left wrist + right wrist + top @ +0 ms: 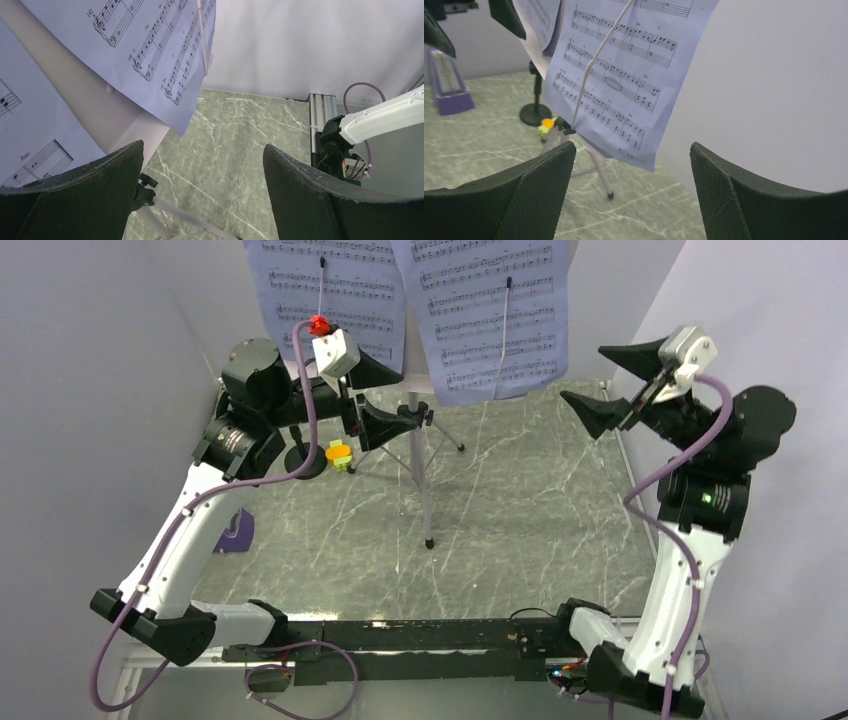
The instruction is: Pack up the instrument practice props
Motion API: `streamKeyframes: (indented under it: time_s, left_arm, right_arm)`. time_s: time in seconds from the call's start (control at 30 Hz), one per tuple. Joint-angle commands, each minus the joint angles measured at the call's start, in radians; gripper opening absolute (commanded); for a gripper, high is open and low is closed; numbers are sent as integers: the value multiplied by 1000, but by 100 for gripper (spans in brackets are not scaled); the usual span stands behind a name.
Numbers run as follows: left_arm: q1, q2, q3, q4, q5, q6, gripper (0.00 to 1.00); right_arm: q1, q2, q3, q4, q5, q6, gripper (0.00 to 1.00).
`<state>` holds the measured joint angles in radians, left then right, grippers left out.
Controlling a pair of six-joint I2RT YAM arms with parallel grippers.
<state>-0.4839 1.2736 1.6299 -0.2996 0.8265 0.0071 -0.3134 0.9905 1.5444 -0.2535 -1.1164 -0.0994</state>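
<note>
The music stand (421, 470) rises on tripod legs mid-table, with two sheet-music pages (495, 310) held on it by wire clips. My left gripper (395, 395) is open beside the stand's pole, just under the left page (160, 45), with nothing between its fingers. My right gripper (582, 373) is open too, raised to the right of the right page (624, 85) and apart from it. The orange-and-yellow-green block (339, 454) lies by the microphone stand's black round base (305, 465); the microphone head is hidden. The purple metronome (449, 85) stands at the left.
Grey-white walls close in the marbled table (520, 530) on the left, back and right. A tripod leg (599, 170) reaches toward the table's middle. A metal rail (317, 112) runs along the right edge.
</note>
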Motion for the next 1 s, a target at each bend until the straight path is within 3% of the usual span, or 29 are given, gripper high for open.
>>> streamKeyframes:
  time_s: [0.0, 0.1, 0.37, 0.6, 0.83, 0.97]
  left_arm:
    - [-22, 34, 68, 43, 16, 17, 92]
    - [-46, 73, 130, 58, 50, 7, 93]
    - [-154, 210, 287, 35, 38, 63, 93]
    - [-217, 315, 399, 27, -7, 86, 93]
    - [-255, 402, 488, 23, -54, 105, 93]
    - [-281, 438, 531, 14, -68, 122, 92]
  right_arm:
    - [-4, 86, 53, 193, -129, 232, 85]
    - [-1, 107, 27, 308, -155, 296, 85]
    - [15, 179, 30, 381, -212, 327, 81]
    - [68, 240, 69, 338, -212, 324, 71]
    - [81, 266, 88, 305, -186, 290, 69]
    - [91, 268, 93, 312, -202, 295, 60]
